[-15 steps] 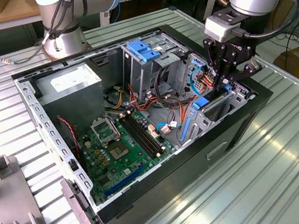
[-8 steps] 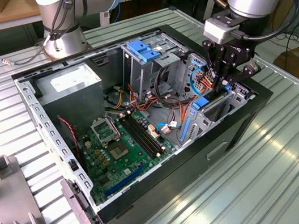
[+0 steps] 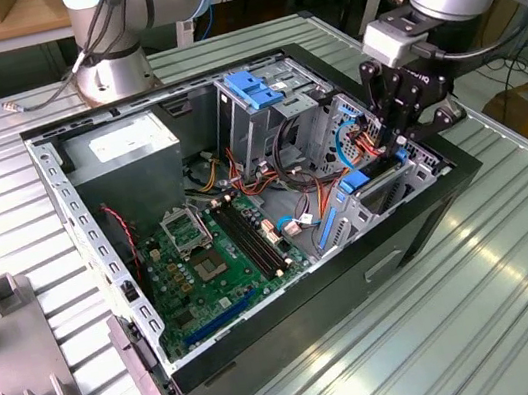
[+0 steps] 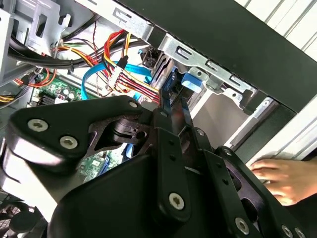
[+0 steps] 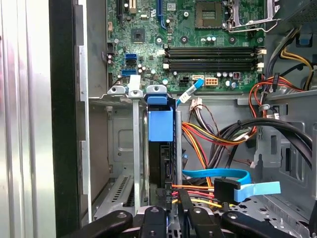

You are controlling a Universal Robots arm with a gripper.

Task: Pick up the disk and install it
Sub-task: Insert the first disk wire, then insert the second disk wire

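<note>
Blue-framed disk [image 5: 160,130] upright in the case's edge bay, hand [image 3: 406,138] closed on it, cables [image 5: 213,144] just beside.

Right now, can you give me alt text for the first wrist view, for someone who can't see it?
The black gripper reaches into an open computer case, its fingers at the disk, which stands on edge in its blue carrier inside a grey drive bay. Beyond lies the green motherboard; beside the disk run bundled coloured wires and a blue data cable.
</note>
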